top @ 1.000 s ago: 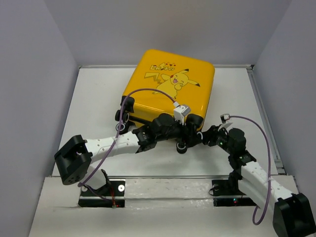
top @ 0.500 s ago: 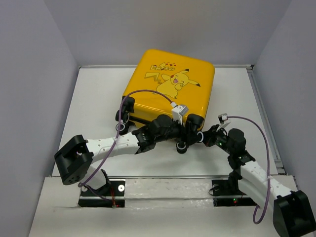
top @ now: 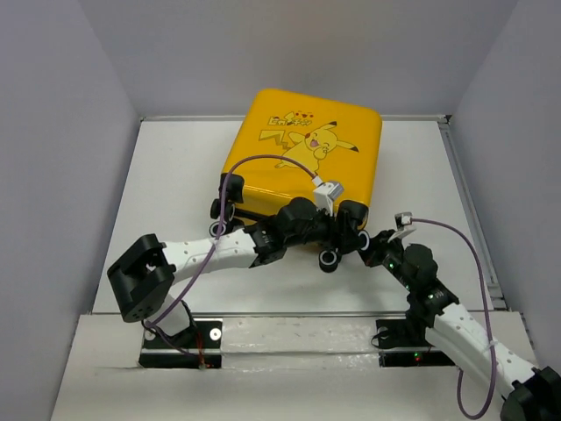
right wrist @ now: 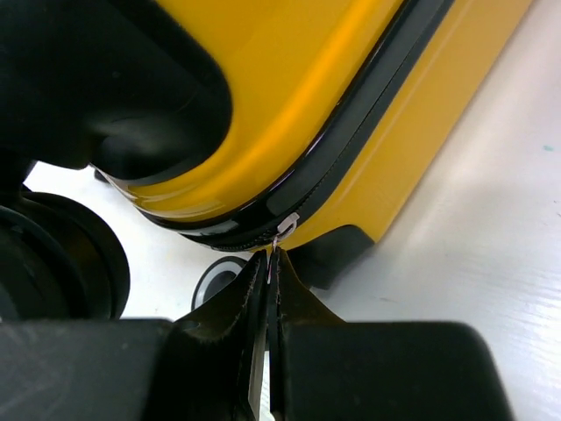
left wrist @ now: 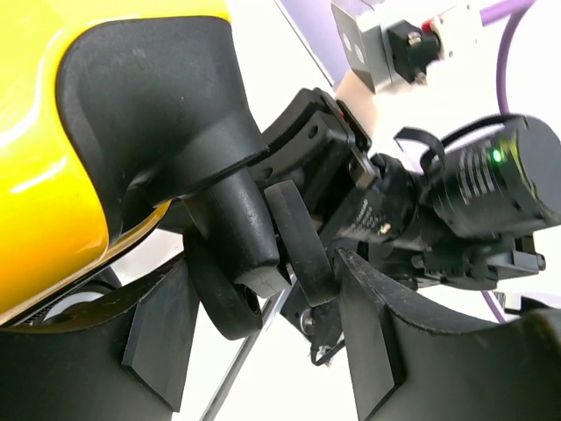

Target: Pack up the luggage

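The luggage [top: 298, 167] is a yellow suitcase with Pikachu on its shell, lying shut on the white table. My left gripper [top: 337, 248] is closed on a wheel at its near right corner. In the left wrist view the fingers [left wrist: 368, 342] straddle a black wheel [left wrist: 217, 298] under the yellow shell [left wrist: 35, 175]. My right gripper [top: 370, 253] sits just right of it. In the right wrist view it [right wrist: 270, 263] is shut on the small silver zipper pull [right wrist: 282, 228] on the black zipper trim [right wrist: 351, 149].
Grey walls stand left, right and behind the table [top: 175, 175]. A second wheel [top: 216, 207] sticks out at the suitcase's near left corner. A black-and-white wheel [right wrist: 215, 279] sits just below the zipper pull. The right arm's body [left wrist: 491, 184] is close beside my left fingers.
The right arm has drawn nearer at the suitcase's corner and closed on the zipper pull. The left gripper has shifted slightly right at the wheel.
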